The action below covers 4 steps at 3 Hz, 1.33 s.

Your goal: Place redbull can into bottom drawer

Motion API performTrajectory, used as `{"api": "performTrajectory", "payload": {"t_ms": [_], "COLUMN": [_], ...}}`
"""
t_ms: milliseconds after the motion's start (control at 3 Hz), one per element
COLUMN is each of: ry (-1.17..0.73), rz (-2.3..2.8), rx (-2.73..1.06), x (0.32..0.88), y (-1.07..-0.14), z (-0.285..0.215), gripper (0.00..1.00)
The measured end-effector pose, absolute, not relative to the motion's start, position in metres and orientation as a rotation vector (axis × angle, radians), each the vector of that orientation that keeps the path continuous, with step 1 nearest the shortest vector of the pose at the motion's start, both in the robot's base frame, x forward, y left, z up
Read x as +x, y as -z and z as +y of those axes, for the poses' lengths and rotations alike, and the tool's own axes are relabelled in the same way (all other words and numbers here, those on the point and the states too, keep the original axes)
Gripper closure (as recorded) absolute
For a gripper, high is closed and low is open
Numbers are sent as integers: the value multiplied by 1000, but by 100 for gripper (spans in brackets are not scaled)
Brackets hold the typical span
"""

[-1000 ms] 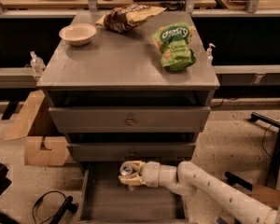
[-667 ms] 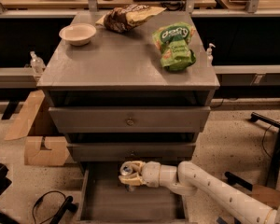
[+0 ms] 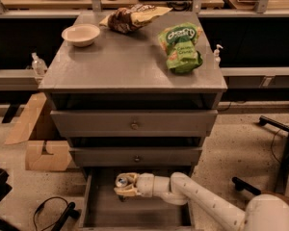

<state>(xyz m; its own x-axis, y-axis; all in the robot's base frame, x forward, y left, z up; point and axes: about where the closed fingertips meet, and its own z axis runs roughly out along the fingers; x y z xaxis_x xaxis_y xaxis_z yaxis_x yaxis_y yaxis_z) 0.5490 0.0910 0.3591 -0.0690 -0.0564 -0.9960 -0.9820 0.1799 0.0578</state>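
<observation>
The bottom drawer [image 3: 135, 214] is pulled open below the two knobbed drawers, a shallow grey tray. My gripper [image 3: 124, 186] reaches in from the right on a white arm and sits over the drawer's back half. It is shut on the redbull can [image 3: 123, 180], whose shiny silver top shows between the fingers. The can is held inside the drawer space, just under the middle drawer's front; I cannot tell whether it touches the drawer floor.
On the cabinet top [image 3: 130, 66] stand a white bowl [image 3: 80, 33], a brown snack bag [image 3: 130, 17] and a green chip bag [image 3: 180, 48]. Cardboard boxes [image 3: 43, 148] lie on the floor at left. Chair legs [image 3: 279, 143] stand at right, cables [image 3: 48, 213] at lower left.
The camera view is unchanged; the gripper and can have moved down and slightly left over the open bottom drawer.
</observation>
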Motion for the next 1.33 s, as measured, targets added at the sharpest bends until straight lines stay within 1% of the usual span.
{"api": "performTrajectory", "payload": {"t_ms": [667, 1333], "ry": [-1101, -1118], "rz": [1289, 1307], "rx": [-1248, -1273], "x": [571, 572], "y": [-284, -217], "z": [125, 140], "gripper": [100, 100]}}
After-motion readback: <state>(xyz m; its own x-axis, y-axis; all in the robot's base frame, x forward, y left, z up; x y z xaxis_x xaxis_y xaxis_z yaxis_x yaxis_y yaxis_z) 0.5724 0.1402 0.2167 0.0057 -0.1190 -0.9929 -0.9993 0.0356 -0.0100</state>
